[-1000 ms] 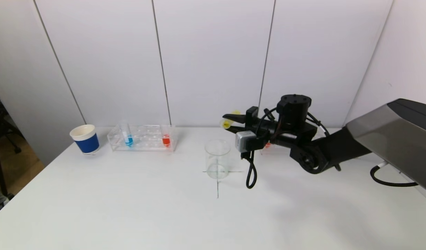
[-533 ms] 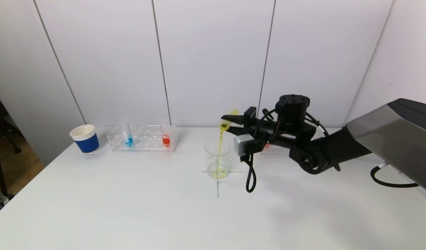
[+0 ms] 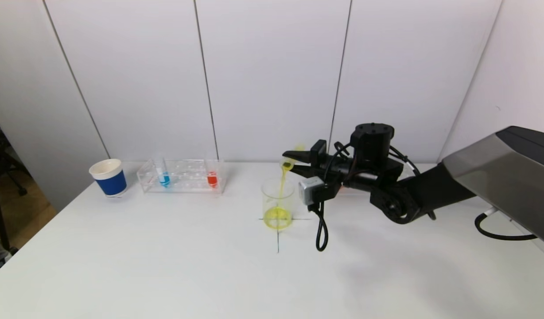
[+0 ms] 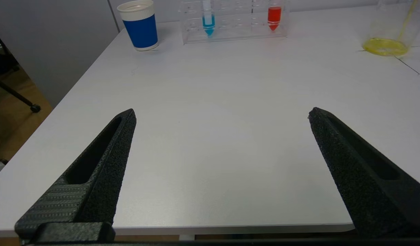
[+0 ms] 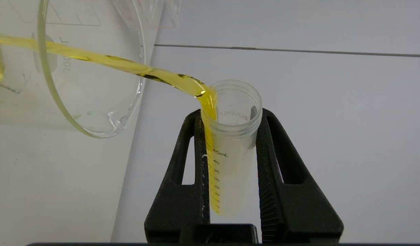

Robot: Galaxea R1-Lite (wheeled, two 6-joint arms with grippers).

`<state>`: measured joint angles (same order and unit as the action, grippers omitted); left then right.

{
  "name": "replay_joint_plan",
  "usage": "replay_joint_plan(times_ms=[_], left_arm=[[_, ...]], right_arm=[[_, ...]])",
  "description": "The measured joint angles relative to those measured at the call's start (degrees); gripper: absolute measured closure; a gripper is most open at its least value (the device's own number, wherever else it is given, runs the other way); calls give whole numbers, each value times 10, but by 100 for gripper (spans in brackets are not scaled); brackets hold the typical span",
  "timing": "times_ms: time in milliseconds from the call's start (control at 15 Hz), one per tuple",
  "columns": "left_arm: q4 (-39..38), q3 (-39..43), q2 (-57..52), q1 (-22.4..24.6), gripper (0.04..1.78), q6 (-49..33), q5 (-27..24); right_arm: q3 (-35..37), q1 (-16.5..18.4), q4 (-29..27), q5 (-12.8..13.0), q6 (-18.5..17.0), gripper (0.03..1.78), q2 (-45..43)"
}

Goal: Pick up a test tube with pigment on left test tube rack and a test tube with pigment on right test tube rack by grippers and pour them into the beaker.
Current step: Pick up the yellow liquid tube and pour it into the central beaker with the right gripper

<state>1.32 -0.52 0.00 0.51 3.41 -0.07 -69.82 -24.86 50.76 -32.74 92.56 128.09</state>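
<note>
My right gripper (image 3: 294, 161) is shut on a clear graduated test tube (image 5: 230, 143), tipped on its side just above the glass beaker (image 3: 277, 203). A yellow stream (image 3: 281, 184) runs from the tube's mouth into the beaker, where yellow liquid pools at the bottom (image 4: 385, 46). The left rack (image 3: 181, 176) at the back left holds a blue tube (image 3: 164, 177) and a red tube (image 3: 212, 178). The right rack is mostly hidden behind my right arm. My left gripper (image 4: 222, 114) is open and empty, well above the table's near left edge, out of the head view.
A blue paper cup (image 3: 108, 177) stands left of the left rack, near the table's left edge. A black cable (image 3: 320, 228) hangs from my right wrist beside the beaker. A black cross (image 3: 278, 235) is marked on the table under the beaker.
The right gripper has tipped the tube further over the beaker. The yellow liquid has begun to pour, and the pool in the beaker has grown.
</note>
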Motion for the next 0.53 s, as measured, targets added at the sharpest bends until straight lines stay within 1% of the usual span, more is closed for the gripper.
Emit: replay_joint_plan(times_ms=[133,533], left_arm=[[0,0,0,0,6,0,0],[0,0,0,0,6,0,0]], right_arm=[[-4,0,-12,0,17,135,-1],[-29,2,-77,1,78,135,-11]])
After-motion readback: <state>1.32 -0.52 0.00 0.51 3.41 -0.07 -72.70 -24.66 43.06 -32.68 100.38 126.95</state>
